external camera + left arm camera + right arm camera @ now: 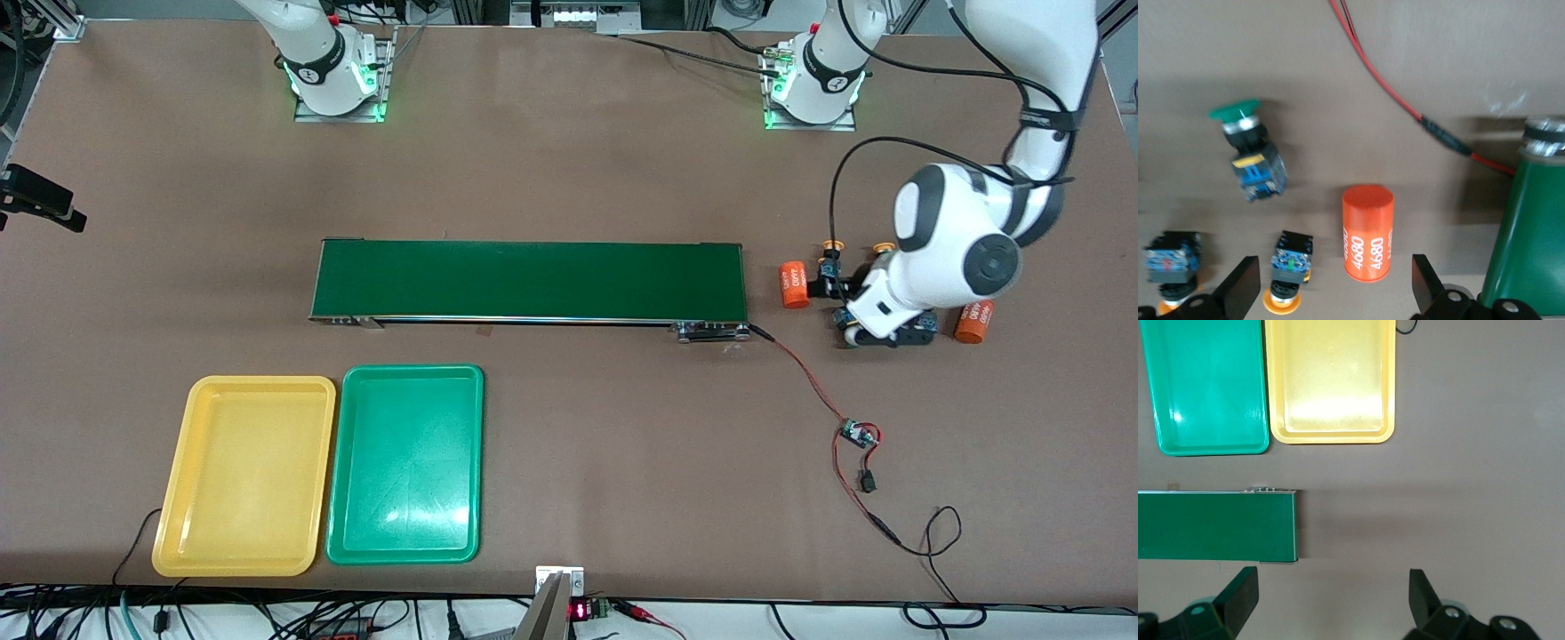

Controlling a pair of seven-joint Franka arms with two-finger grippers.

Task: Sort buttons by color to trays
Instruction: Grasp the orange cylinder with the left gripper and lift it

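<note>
The left gripper point(1331, 290), fingers spread wide and holding nothing, hangs over a cluster near the left arm's end of the table: 2 yellow-capped buttons point(1288, 270), 1 green-capped button point(1248, 150) and 2 orange cylinders point(1368, 233). The right gripper point(1331, 600), also wide open and empty, waits above the conveyor belt's point(529, 280) end. 1 yellow tray point(244, 476) and 1 green tray point(404, 462) lie touching by the table's camera-side edge.

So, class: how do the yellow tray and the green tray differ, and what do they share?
Colour: the yellow tray is yellow, the green tray green. Place: the yellow tray lies toward the right arm's end of the table, the green tray beside it. Both are shallow, rounded-cornered, equal in size and hold no buttons.
</note>
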